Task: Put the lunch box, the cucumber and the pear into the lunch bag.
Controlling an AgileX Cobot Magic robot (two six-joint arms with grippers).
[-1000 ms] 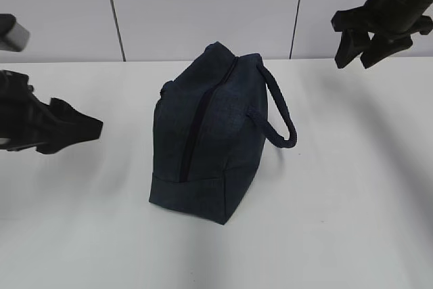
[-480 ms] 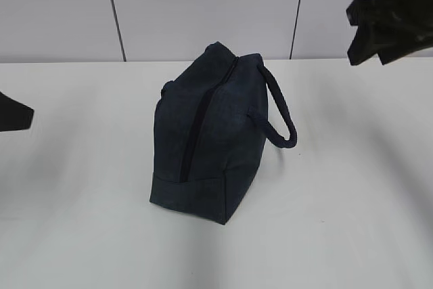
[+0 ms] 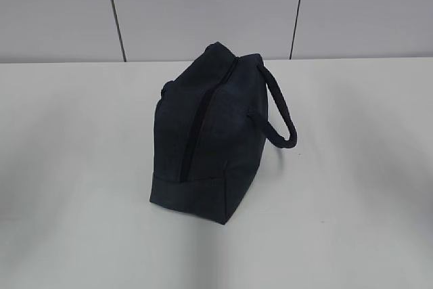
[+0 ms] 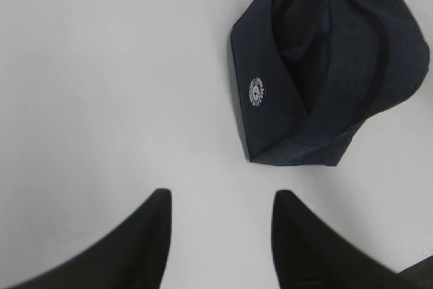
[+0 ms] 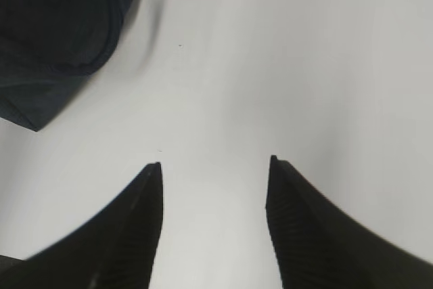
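1. The bag (image 3: 208, 133) stands alone in the middle of the white table (image 3: 352, 221), closed along its zipper (image 3: 196, 123), with the loop handle (image 3: 281, 116) hanging off its right side.
2. No lunch box, cucumber or pear shows in any view; judging from the shut, filled-out bag, they are probably inside already, but that cannot be confirmed.
3. The left pincer (image 4: 222, 201) hangs over bare table just beside the bag's end panel, the one bearing the small white logo (image 4: 256, 91). Its jaws stand apart with nothing between them.
4. The right pincer (image 5: 215, 167) is also over bare table, with a corner of the bag to its upper left. Its jaws are spread and empty.
5. Neither pincer appears in the exterior view, so both are well clear of the bag.
6. Handling, as a judgement: the bag is soft fabric that will sag and fold under a pinch, so its walls make a poor hold. With contents it should be moderately heavy.
7. The padded handle looks the best place to grip for lifting. For opening, the zipper's pull would be the hold, though it cannot be made out here.
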